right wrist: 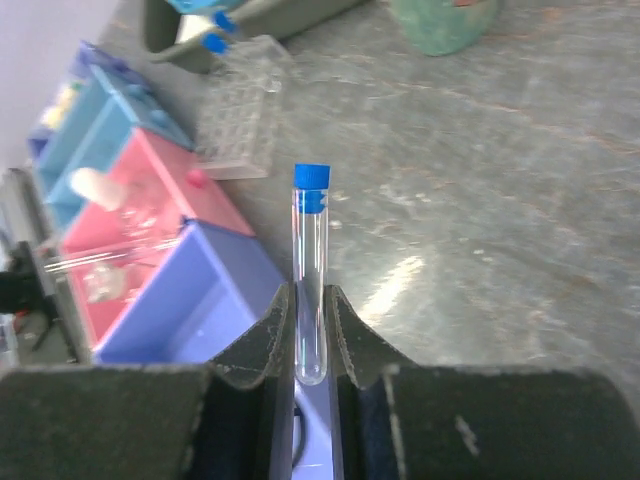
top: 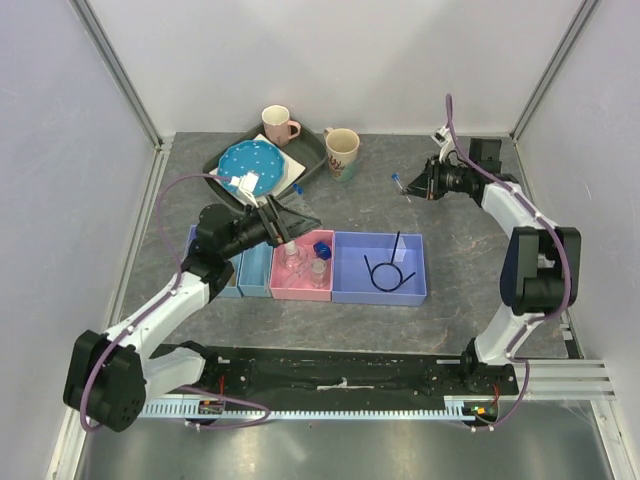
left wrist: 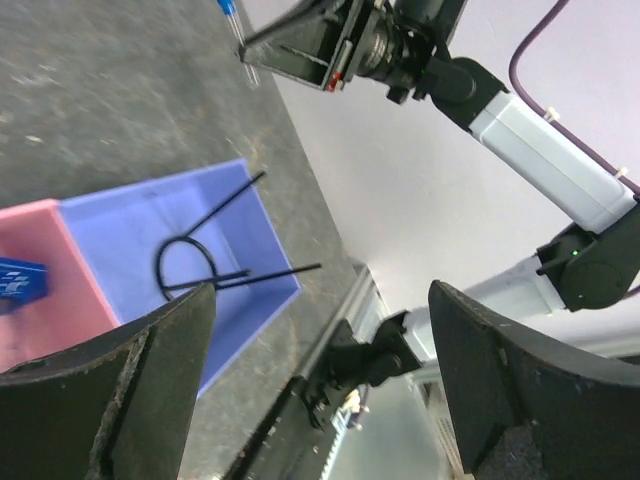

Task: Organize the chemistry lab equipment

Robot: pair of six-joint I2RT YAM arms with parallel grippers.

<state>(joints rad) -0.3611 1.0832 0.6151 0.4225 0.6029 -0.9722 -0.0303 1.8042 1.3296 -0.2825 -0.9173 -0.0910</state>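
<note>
At the far right of the table [top: 470, 270], the right gripper [right wrist: 311, 300] is clamped on a clear blue-capped tube [right wrist: 311, 230]. The capped end projects beyond the fingertips. The left gripper [left wrist: 318, 300] is spread wide with nothing between its fingers. It is positioned near the far edge of the pink bin [top: 302, 296]. The thin black looped wire [top: 382, 272] lies in the adjacent purple bin [top: 345, 262]. The clear welled tray [right wrist: 240, 120] rests on the table, just beside the pink bin.

No text, label or brand can be read; no numbers or signs either.
</note>
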